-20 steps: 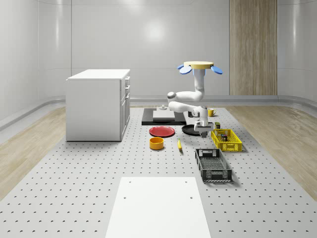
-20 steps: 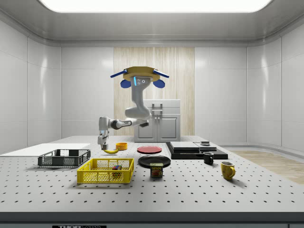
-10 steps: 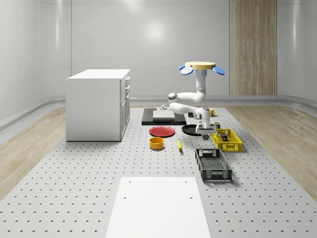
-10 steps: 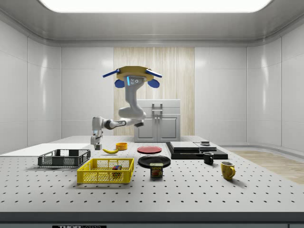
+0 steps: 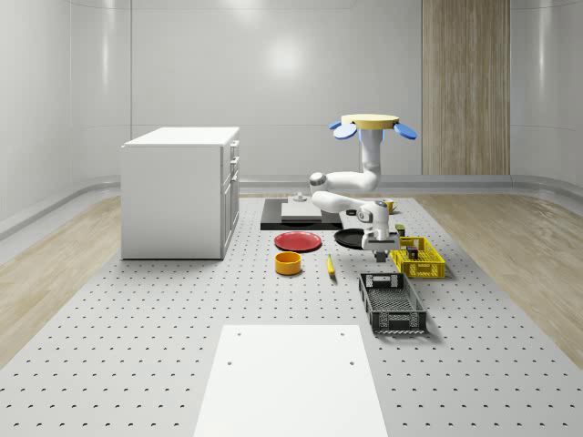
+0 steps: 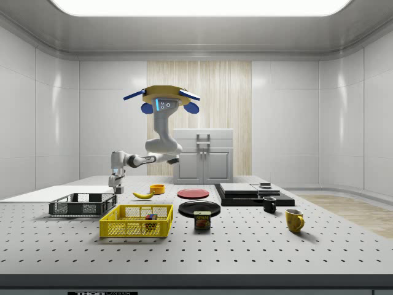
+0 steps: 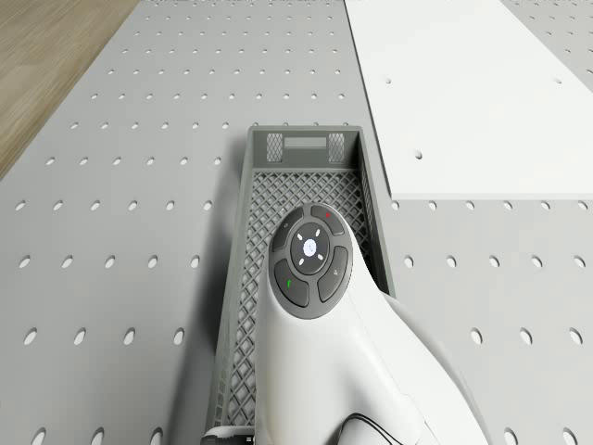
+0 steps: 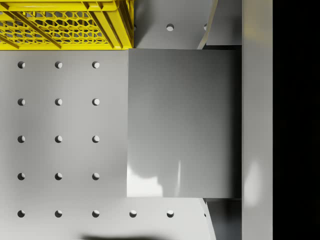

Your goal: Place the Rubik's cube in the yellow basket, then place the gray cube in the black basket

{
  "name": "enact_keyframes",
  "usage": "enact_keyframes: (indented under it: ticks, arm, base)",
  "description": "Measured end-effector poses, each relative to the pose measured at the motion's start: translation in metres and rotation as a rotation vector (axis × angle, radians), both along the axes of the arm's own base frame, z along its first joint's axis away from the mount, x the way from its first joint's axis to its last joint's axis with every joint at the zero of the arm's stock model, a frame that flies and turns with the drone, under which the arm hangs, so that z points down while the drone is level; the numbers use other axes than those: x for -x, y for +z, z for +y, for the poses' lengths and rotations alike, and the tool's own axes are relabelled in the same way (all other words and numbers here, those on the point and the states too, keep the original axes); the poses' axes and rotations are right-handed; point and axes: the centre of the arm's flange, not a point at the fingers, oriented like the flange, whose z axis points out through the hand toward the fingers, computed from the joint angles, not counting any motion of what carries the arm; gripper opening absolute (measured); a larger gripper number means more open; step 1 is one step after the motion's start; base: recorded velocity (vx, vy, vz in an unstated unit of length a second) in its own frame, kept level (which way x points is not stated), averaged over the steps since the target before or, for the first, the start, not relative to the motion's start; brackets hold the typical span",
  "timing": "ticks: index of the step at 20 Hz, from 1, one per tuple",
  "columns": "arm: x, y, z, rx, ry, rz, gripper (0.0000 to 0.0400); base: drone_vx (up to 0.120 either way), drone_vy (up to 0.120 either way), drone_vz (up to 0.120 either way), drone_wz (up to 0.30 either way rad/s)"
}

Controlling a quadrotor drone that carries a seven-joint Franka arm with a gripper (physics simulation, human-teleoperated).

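currently the drone [image 5: 373,125] hovers high over the worktop [image 5: 137,328], above the far end of the row of baskets, with the arm [image 6: 150,157] reaching down and out toward the black basket [image 5: 393,303]. gripper [image 6: 115,189] hangs just above the black basket's end nearest the yellow basket [image 5: 416,258]; in the side view it sits over that basket's right end, not touching the rim.

gripper is pinching the gray cube [image 8: 182,122]: wrist view has the cube's flat gray face pressed against a finger [image 8: 257,120] on one side, perforated worktop below it and a corner of the yellow basket [image 8: 65,25] close by. the opposite finger can't be made out.

rubik's cube [image 6: 149,216] already lies inside the yellow basket, seen through the mesh wall in the side view.

drone view looks down past the arm's wrist joint [image 7: 310,260] into the black basket [image 7: 306,176], which has an open mesh floor; a white sheet [image 7: 463,93] lies on the worktop just beyond it.

the two baskets stand end to end, near each other but apart, along the worktop's right edge in the whole-scene view. a banana [image 5: 330,266], orange bowl [image 5: 289,263] and red plate [image 5: 299,241] lie toward the middle of the worktop, well apart from the gripper.
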Motion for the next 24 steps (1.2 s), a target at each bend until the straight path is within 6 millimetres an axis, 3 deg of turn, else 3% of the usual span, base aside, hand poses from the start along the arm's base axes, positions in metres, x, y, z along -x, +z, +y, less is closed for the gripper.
enact_keyframes:
  ticks: [24]
  arm:
    - [0.0,0.0,0.0,0.0,0.0,0.0,0.0251]
  base:
    - [0.12,0.0,0.0,0.0]
